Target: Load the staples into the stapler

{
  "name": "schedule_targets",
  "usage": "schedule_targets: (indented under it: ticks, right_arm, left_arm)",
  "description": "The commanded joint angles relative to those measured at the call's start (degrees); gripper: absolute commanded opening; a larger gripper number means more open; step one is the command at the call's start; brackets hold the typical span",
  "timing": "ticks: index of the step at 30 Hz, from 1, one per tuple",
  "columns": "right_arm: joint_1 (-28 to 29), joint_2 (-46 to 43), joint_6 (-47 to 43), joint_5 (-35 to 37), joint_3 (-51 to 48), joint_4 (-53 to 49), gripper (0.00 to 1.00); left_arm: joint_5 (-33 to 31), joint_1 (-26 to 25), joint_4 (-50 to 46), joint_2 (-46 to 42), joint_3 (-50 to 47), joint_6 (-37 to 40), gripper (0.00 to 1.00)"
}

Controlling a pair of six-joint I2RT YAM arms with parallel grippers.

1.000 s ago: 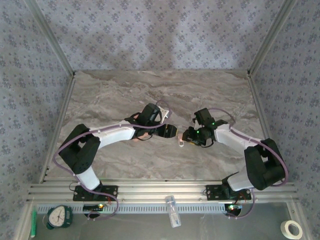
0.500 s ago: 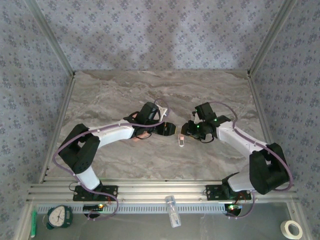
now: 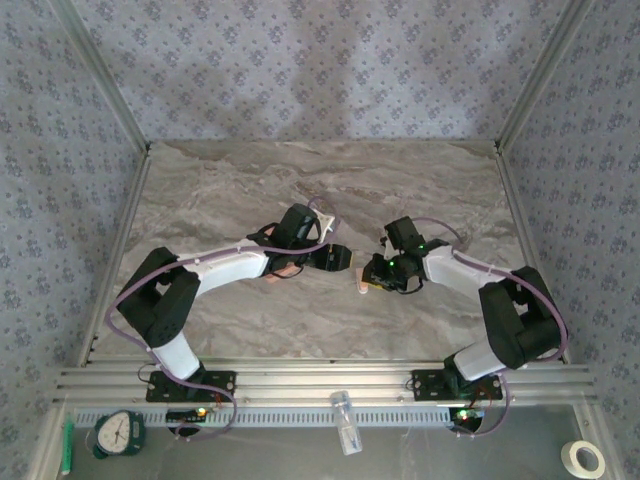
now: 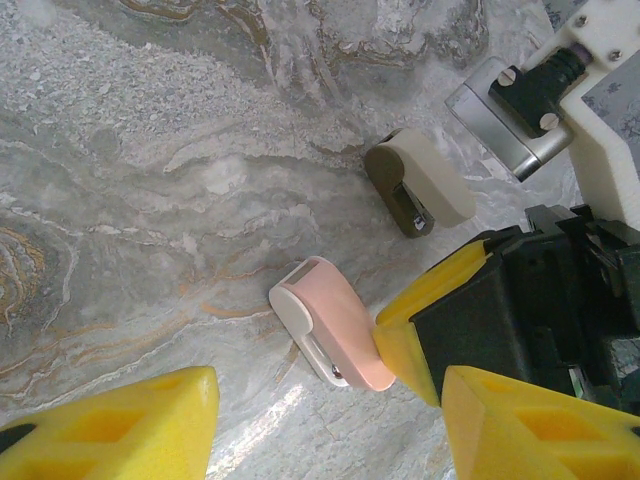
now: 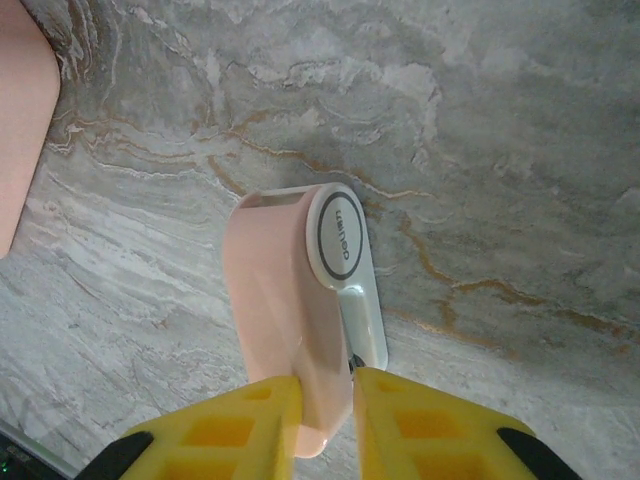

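right jaws pinch the stapler [image 5: 272,300].

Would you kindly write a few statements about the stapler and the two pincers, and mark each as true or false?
1. The right pincer has a finger on each side of one end of the stapler. True.
2. The left pincer is clamped on the stapler. False: its fingers are spread wide and do not touch the stapler.
3. The stapler lies on the marble table. True.
4. The stapler is blue and black. False: it is pale pink and white.
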Motion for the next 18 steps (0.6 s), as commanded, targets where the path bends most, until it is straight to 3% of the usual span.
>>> schedule_targets:
  ticks: [1,3,7,18]
  right_arm:
    - [1.1,0.46,-0.73,5.06,-0.53,-6.24,0.3]
    - [1.5,-1.05,-1.97,6.42,2.92,-9.15,0.38]
    - [2.59,-2.89,-4.22,9.44,8.77,-13.97,0.44]
    - [7.65,4.21,-6.24,15.91,16.89,-21.16,0.47]
  left_arm:
    - [0.03,0.3,0.51,0.45,1.1,0.01,0.61]
    - [-0.22,0.27,0.45,0.41,1.41,0.03,0.61]
    - [-0.66,0.37,0.34,0.42,1.64,-0.06,0.62]
    - [-9.95,2.75,-0.14,-3.67,-2.48,-3.8,0.66]
